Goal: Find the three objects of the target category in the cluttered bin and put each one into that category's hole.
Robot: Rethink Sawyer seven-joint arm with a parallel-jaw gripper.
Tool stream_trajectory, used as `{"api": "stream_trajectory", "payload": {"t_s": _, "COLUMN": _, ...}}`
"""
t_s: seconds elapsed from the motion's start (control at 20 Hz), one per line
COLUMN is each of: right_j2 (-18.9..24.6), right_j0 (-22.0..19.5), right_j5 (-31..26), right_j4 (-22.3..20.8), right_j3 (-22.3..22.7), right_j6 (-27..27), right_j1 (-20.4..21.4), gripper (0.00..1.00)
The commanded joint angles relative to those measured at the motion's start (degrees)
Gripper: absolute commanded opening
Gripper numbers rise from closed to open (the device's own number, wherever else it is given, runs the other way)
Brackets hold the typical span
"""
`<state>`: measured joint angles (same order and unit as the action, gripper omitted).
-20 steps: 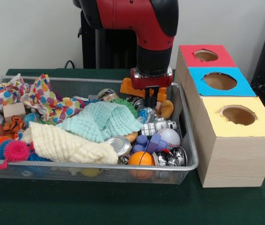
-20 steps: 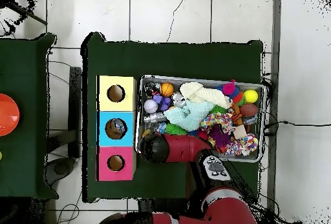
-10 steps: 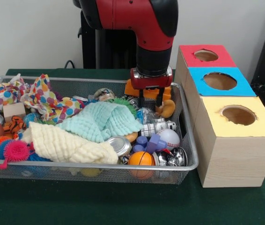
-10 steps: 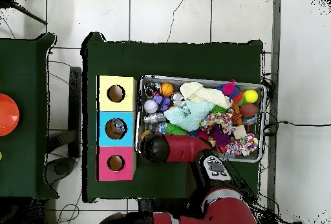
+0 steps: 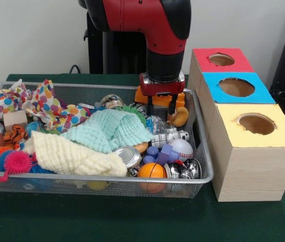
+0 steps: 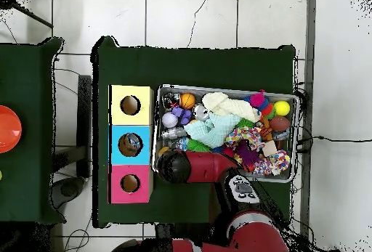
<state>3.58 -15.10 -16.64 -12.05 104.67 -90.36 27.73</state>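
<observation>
i had the tool (image 5: 162,107) hanging over the far right corner of the wire bin (image 5: 203,174), beside the boxes, its two dark fingers (image 5: 173,106) spread apart with nothing between them that i could see. right under it lay a small tan toy (image 5: 179,116), touching or just beside the right finger, and a crinkled clear bottle (image 5: 157,124) next to it. i could not tell from the task which category was wanted, so i judged this as the search-and-pick step, with no grasp made yet. the rest of the bin was packed: a mint cloth (image 5: 110,129) and a cream cloth (image 5: 72,156) over the middle, a small basketball (image 5: 151,171) and a baseball (image 5: 183,147) at the near side, a spotted cloth (image 5: 52,108) further left. the red hole (image 5: 221,59), blue hole (image 5: 236,87) and yellow hole (image 5: 257,123) stood in a row just beside the bin. from above, the arm (image 6: 203,167) covered the tool. the next move, as i judged it, called for lowering squarely over one thing, closing, then lifting clear of the rim toward the right hole.
</observation>
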Motion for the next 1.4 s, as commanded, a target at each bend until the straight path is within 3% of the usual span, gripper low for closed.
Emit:
{"api": "stream_trajectory", "payload": {"t_s": 0.05, "right_j2": 1.63, "right_j0": -0.87, "right_j5": -1.46, "right_j4": 0.55, "right_j3": -3.08, "right_j6": -6.57, "right_j1": -1.71, "gripper": 1.0}}
{"api": "stream_trajectory", "payload": {"t_s": 0.2, "right_j2": 1.97, "right_j0": -1.17, "right_j5": -0.96, "right_j4": 0.52, "right_j3": -3.18, "right_j6": -6.49, "right_j1": -2.25, "gripper": 1.0}}
{"api": "stream_trajectory", "payload": {"t_s": 0.4, "right_j2": 1.88, "right_j0": -2.04, "right_j5": 5.6, "right_j4": -0.47, "right_j3": 0.06, "right_j6": -8.59, "right_j1": -3.84, "gripper": 1.0}}
{"api": "stream_trajectory", "payload": {"t_s": 0.9, "right_j2": -0.64, "right_j0": -2.79, "right_j5": 11.08, "right_j4": -1.67, "right_j3": 12.07, "right_j6": -10.97, "right_j1": 2.79, "gripper": 1.0}}
{"api": "stream_trajectory", "payload": {"t_s": 1.4, "right_j2": -0.44, "right_j0": -1.41, "right_j5": 9.62, "right_j4": 0.72, "right_j3": 9.03, "right_j6": -8.97, "right_j1": 1.32, "gripper": 1.0}}
